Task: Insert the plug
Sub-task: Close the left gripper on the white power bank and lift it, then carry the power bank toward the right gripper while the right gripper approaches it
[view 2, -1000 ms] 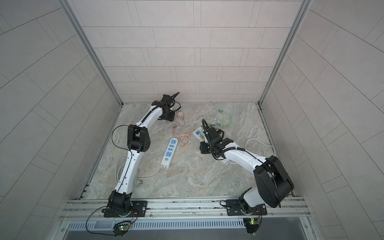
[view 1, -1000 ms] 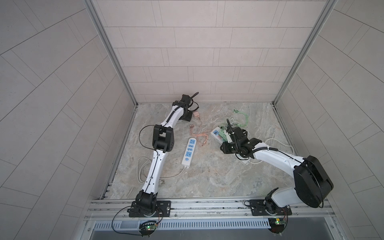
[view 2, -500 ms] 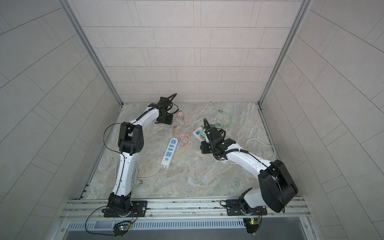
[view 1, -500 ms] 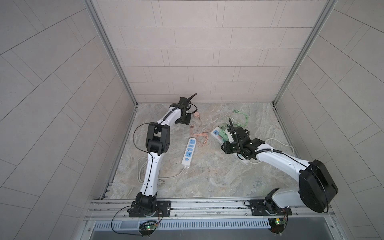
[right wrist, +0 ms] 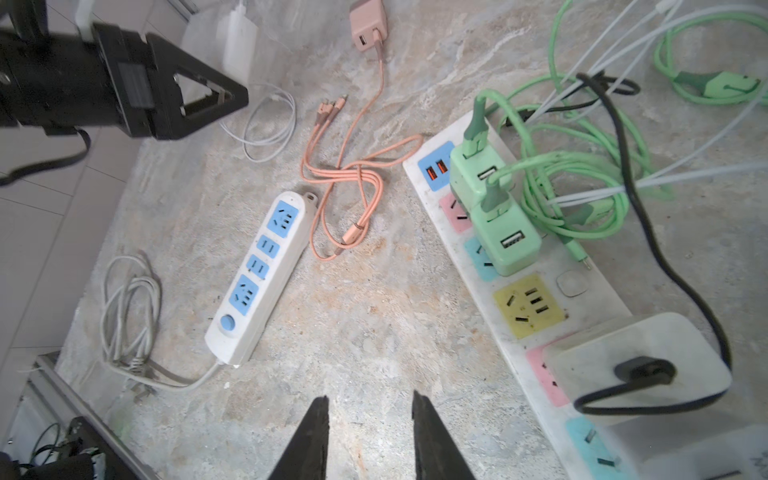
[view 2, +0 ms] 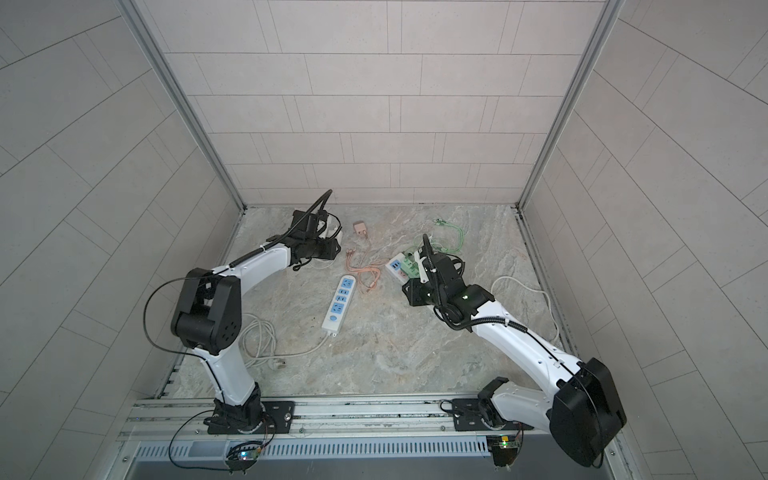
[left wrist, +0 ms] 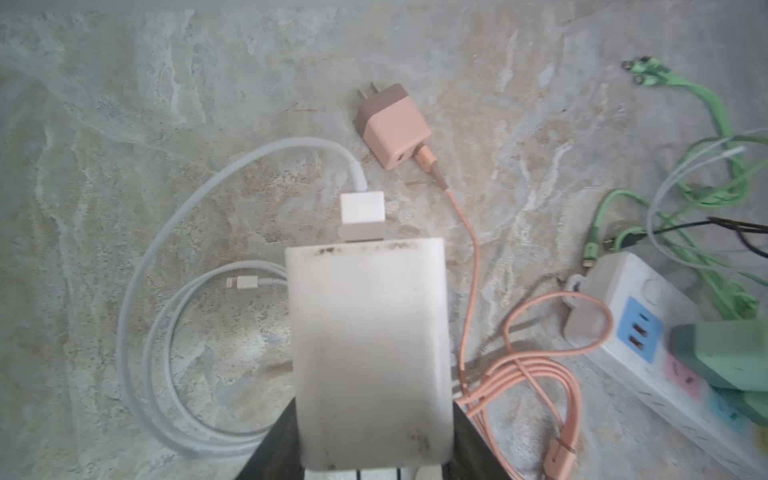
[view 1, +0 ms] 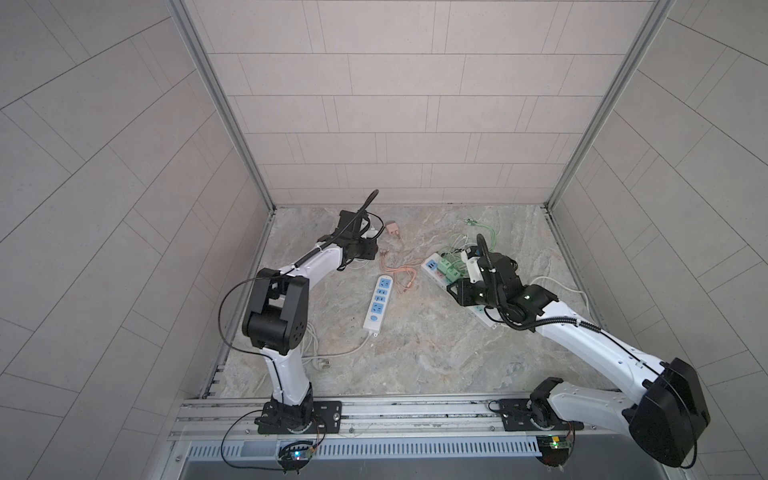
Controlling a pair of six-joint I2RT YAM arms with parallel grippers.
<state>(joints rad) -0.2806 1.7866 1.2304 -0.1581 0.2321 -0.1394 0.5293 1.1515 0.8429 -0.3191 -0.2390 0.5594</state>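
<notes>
My left gripper (left wrist: 370, 436) is shut on the plug (left wrist: 370, 345), a large white adapter block with a small white cube and a white cable (left wrist: 137, 291) at its front. In both top views it hangs low at the back left (view 1: 368, 239) (view 2: 332, 237). The white power strip with blue sockets (view 1: 377, 303) (view 2: 340, 302) (right wrist: 262, 274) lies mid-floor with its sockets bare. My right gripper (right wrist: 369, 399) is open over bare floor beside the multicolour power strip (right wrist: 519, 299), and nothing is between its fingers.
A pink charger (left wrist: 392, 129) (view 1: 392, 228) with its pink cable (right wrist: 349, 183) lies between the arms. Two green chargers (right wrist: 498, 224) and a white adapter with a black cord (right wrist: 636, 365) sit in the multicolour strip. Green cables (view 1: 482, 226) tangle behind. The blue strip's cord (view 2: 257, 336) coils front left.
The left arm's elbow has swung left and toward the front while its gripper stays at the back with the plug. The right gripper's fingers have parted a little.
</notes>
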